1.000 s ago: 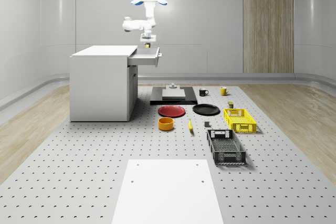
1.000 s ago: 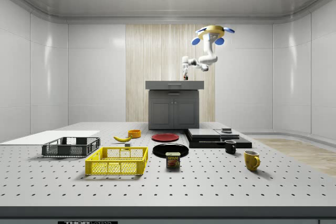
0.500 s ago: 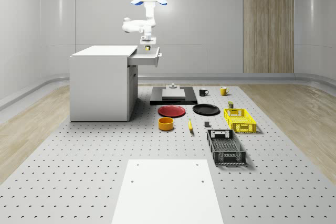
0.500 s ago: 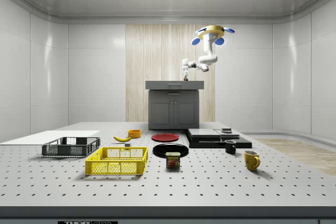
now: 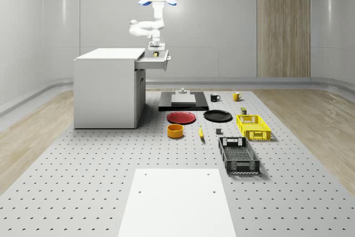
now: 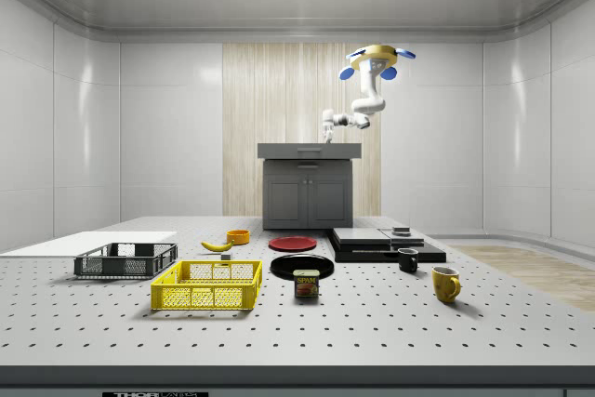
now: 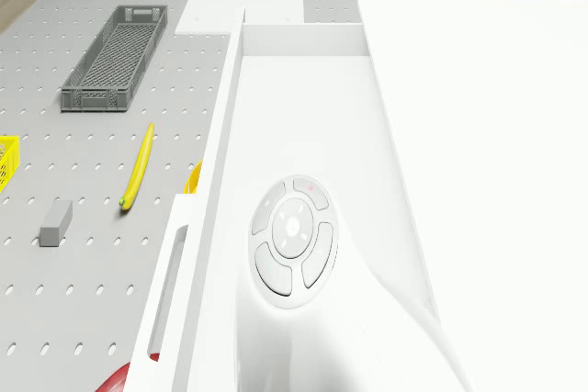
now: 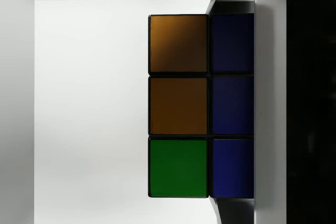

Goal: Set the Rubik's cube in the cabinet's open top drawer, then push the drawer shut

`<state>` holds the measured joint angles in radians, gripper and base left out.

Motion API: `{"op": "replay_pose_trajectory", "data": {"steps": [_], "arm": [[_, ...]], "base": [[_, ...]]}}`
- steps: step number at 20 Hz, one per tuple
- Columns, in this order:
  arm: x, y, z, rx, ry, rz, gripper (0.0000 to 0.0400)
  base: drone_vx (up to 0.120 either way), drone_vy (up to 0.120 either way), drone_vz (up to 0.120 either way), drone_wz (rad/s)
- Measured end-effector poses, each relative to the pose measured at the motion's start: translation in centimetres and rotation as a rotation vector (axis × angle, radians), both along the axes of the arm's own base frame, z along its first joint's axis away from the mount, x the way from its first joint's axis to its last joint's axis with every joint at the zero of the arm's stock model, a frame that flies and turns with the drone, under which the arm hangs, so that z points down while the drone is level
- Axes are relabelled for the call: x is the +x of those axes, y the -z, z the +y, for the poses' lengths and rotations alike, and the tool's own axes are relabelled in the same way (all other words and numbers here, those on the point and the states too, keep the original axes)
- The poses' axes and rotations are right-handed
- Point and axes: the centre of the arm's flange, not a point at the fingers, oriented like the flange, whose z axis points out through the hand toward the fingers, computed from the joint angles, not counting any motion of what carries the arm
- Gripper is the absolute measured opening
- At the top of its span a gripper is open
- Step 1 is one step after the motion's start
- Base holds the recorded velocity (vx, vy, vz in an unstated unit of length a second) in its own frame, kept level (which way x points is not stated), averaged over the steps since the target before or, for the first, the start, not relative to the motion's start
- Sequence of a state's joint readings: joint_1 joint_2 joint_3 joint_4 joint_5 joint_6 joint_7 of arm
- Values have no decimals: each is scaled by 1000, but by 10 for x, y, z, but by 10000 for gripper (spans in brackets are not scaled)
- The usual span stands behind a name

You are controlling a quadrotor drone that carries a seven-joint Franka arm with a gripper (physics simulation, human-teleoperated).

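Risk: Rubik's cube is inside top drawer, close to its wall. It may catch or tumble on release, and a push too early may jam the arm.

Counts, near to far:
- grey crate: one
- yellow crate: one
- banana: one
- orange bowl: one
- plates: two, red plate and black plate
- mugs: two, black mug and yellow mug
- cabinet: one

Drone hovers above drawer. Gripper is down at drawer. Grip state: cannot tell.

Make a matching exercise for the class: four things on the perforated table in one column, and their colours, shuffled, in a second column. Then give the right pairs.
Things:
1. round flat plate nearest the white cabinet
2. long openwork crate nearest the white mat
3. small round bowl
4. openwork crate beside the dark plate

Colours:
A. yellow
B. orange
C. red
D. dark grey

Pairs: 1-C, 2-D, 3-B, 4-A
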<state>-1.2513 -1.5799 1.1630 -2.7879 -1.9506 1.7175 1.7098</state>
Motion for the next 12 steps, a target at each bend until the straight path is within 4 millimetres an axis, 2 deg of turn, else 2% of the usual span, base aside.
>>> {"op": "replay_pose_trajectory", "data": {"steps": [4, 8, 9, 12], "arm": [[0, -15, 0, 0, 0, 0, 325], [0, -21, 0, 0, 0, 0, 372], [0, -20, 0, 0, 0, 0, 378], [0, -13, 0, 0, 0, 0, 390]], "base": [[0, 0, 0, 0], [0, 0, 0, 0], [0, 0, 40, 0], [0, 0, 120, 0]]}}
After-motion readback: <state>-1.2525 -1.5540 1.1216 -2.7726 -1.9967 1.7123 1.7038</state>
